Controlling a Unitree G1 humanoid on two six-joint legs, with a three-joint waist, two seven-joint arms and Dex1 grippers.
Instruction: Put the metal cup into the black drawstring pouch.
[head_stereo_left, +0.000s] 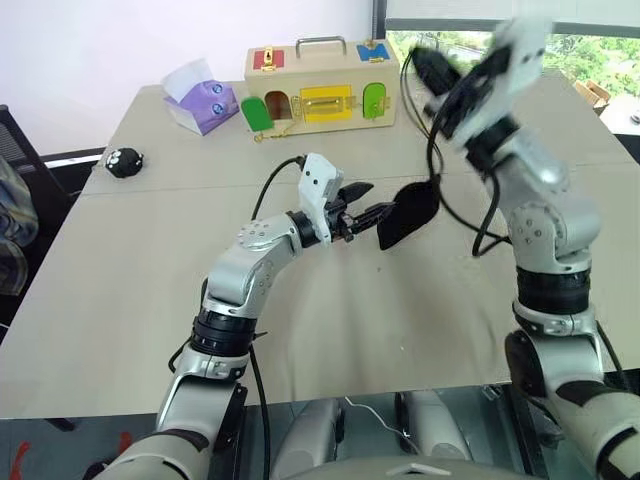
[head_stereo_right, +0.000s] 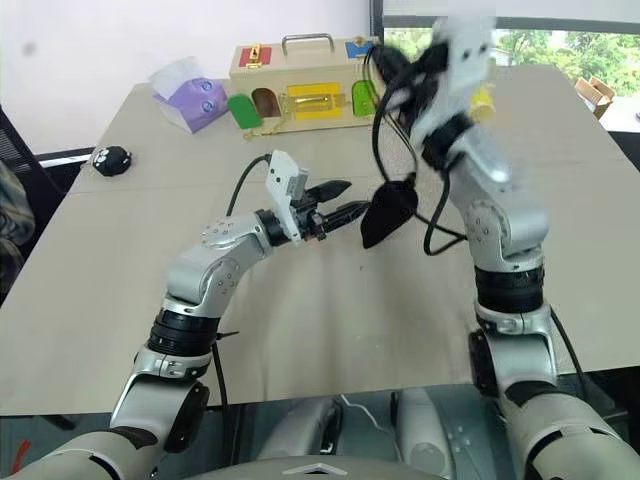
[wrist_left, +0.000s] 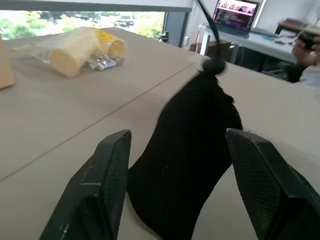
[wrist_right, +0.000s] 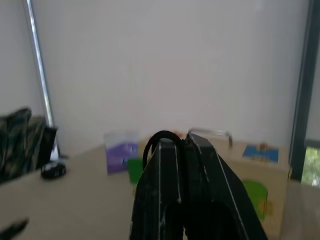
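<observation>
Head view: black drawstring pouch (head_stereo_left: 408, 212) hangs over table (head_stereo_left: 150, 300) centre by its cord, raised right gripper (head_stereo_left: 425, 62) above it. Left gripper (head_stereo_left: 368, 204) beside pouch.
Left wrist view: jaws wide, pouch between fingers (wrist_left: 95, 190).
Right wrist view: jaws pressed together, pinching cord loop (wrist_right: 160, 137).

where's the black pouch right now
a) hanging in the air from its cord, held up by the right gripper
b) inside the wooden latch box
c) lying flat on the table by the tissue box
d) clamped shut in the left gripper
a: the black drawstring pouch dangles above the table from its cord, which runs up to the raised right gripper, shut on it; the left gripper stands open around the pouch.
</observation>
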